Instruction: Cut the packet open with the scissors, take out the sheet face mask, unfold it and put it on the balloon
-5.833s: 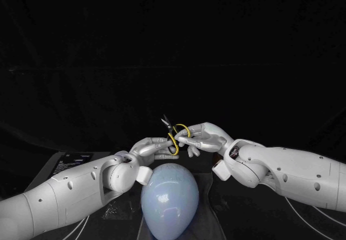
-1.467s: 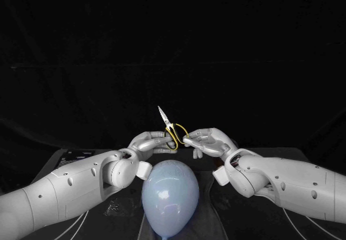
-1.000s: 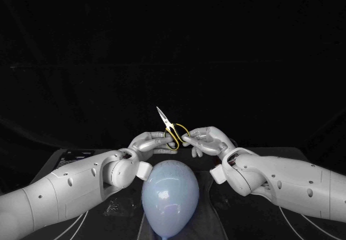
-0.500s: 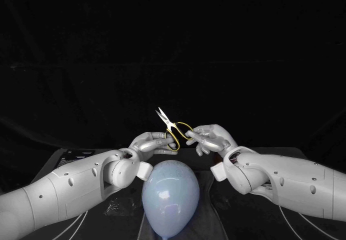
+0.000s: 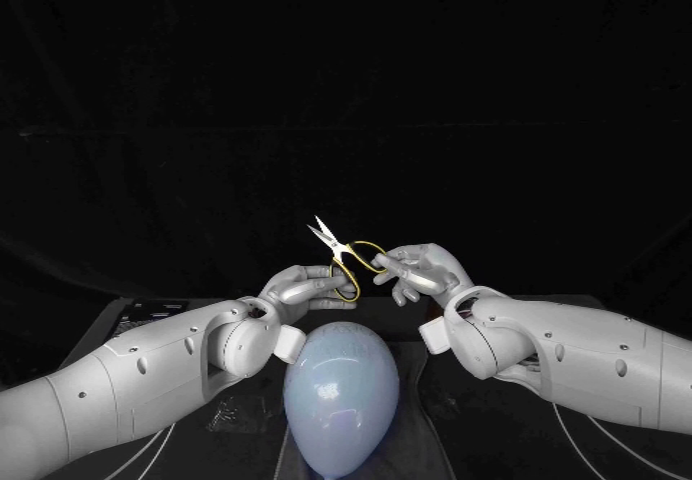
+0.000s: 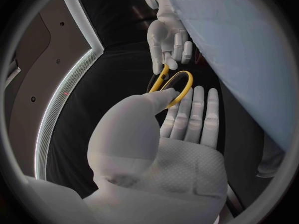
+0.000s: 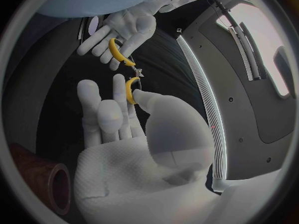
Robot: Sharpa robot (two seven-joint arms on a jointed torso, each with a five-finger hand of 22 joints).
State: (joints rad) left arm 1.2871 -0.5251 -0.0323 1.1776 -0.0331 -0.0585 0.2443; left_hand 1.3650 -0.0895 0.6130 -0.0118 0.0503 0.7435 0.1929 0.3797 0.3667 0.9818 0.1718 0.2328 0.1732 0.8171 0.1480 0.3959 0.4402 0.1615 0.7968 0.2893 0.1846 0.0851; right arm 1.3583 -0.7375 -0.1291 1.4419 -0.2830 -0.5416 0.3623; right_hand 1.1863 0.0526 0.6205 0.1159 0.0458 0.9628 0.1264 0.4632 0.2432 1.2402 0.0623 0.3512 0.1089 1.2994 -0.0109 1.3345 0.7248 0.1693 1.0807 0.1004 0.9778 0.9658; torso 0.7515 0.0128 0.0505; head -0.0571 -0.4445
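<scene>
The black worktop (image 5: 104, 335) carries a pale blue, egg-shaped balloon (image 5: 340, 395), which lies lengthwise with its narrow end toward the robot. Both white arms reach in over the balloon's sides and meet above its far, rounded end.

The left robot hand (image 5: 303, 290) is just beyond the balloon's far end, on its left side. Its thumb presses one yellow loop against its straightened fingers, so it is gripping the tool. The right robot hand (image 5: 418, 270) is beyond the balloon's far end on the right side, a little higher than the left one. It pinches the other loop between thumb and fingers (the remaining fingers are loosely curled).

The yellow-handled steel scissors (image 5: 343, 258) hang between the two robot hands, above the balloon's far end and clear of it. Their blades are slightly parted and point up and away from the balloon.
</scene>
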